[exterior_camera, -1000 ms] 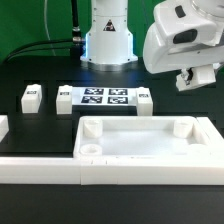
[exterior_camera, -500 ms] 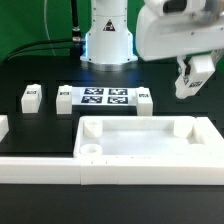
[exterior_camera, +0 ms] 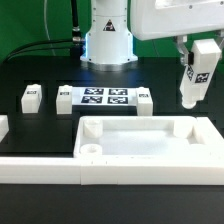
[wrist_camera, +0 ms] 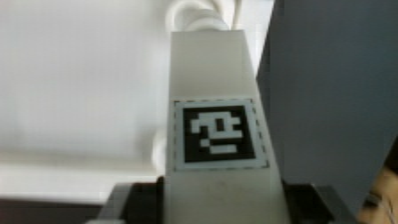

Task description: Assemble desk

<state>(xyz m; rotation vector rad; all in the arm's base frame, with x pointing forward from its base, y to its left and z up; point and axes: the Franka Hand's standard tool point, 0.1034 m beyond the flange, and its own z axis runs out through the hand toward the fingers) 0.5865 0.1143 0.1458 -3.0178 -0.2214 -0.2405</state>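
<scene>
My gripper is at the upper right of the exterior view, shut on a white square desk leg. The leg hangs nearly upright with its tag facing the camera, above the far right corner socket of the white tray-like tabletop. The tabletop lies rim up at the front. Three more tagged legs lie on the black table behind it: one, a second and a third. In the wrist view the held leg fills the middle between my gripper's dark fingers.
The marker board lies between the loose legs, in front of the robot base. Low white border rails run along the front, and a white piece shows at the exterior view's left edge.
My gripper has turned and moved up. The held leg has swung from slanted to nearly upright above the tabletop's far right corner.
</scene>
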